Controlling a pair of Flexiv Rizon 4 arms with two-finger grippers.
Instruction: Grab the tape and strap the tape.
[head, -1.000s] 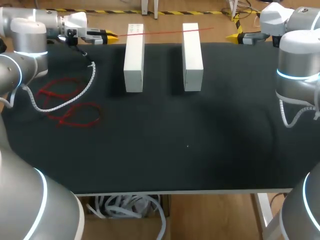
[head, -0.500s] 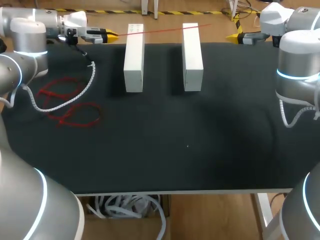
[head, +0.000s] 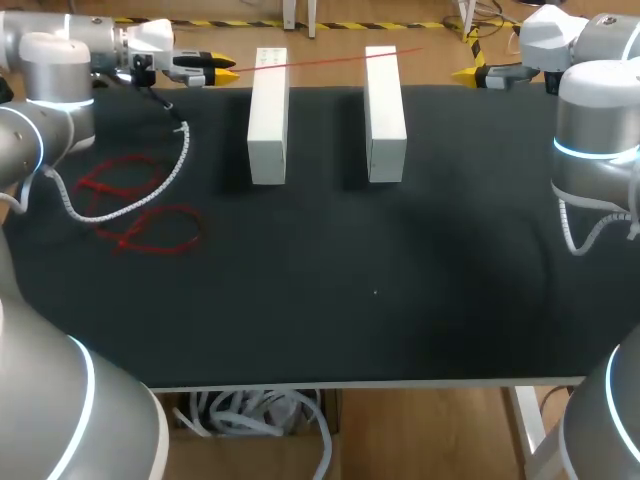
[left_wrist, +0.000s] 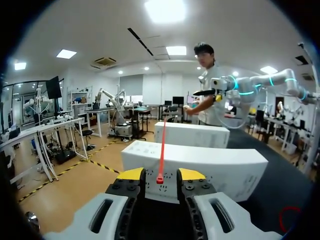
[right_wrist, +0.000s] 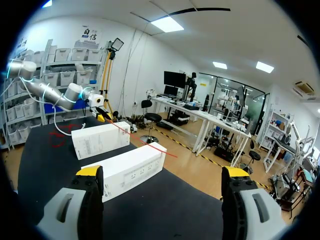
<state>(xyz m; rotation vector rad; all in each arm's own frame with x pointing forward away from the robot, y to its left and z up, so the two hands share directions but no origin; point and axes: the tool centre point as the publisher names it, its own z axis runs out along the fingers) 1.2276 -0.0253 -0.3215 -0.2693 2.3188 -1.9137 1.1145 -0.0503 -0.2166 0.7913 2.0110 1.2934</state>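
Loops of red strap (head: 140, 215) lie in a loose heap on the black table (head: 400, 300) on my left side, well short of the work, with the left arm's white coiled cable (head: 165, 180) curving just beside and partly over them. Farther back two long white boxes stand side by side with a gap between them, the left box (head: 268, 120) and the right box (head: 385, 115), both reaching to the table's far edge. One straight red strap (head: 330, 60) runs across the far ends of both boxes and sticks out a little past the right one. At the far left corner the left gripper (head: 218, 69) points along this strap; its wrist view shows the yellow tips apart with the strap's end lying between them, touching neither as far as I can tell. At the far right corner the right gripper (head: 470, 74) hangs with its fingers spread wide and nothing between them, well apart from the strap's free end. As I judge it, the strap is laid but not yet secured. Being thin and unclamped, it could slide off the boxes if the left arm shifts before its fingers meet. An off-centre pinch could flick the end aside. The right gripper might also miss so slender a free end, or knock the right box.
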